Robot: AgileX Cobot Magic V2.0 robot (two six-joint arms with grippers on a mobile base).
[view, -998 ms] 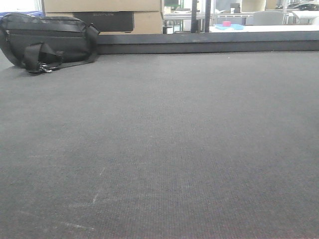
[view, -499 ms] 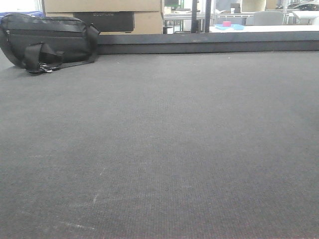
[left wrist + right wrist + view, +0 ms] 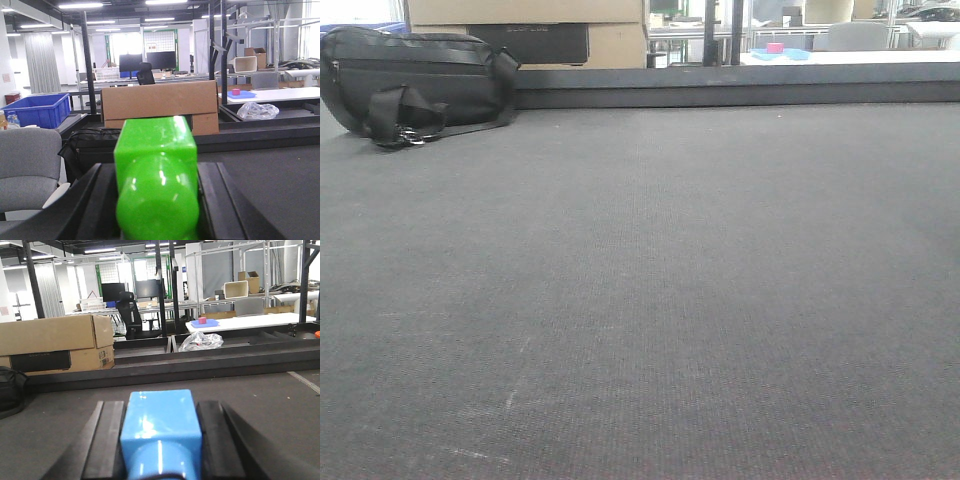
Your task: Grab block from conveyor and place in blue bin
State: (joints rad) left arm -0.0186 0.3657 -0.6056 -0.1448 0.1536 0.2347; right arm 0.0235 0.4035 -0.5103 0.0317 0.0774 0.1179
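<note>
A glossy green block fills the left wrist view, with my left gripper shut on it between its black fingers. In the right wrist view my right gripper is shut on a light blue block. Both hang low over the dark grey conveyor, whose woven belt fills the front view. Neither gripper appears in that view. The blue bin stands far off at the left, beyond the belt.
A black bag lies on the belt's far left by the raised edge rail. Cardboard boxes stand behind the rail. A grey chair sits at the left. A crumpled plastic bag lies beyond the rail.
</note>
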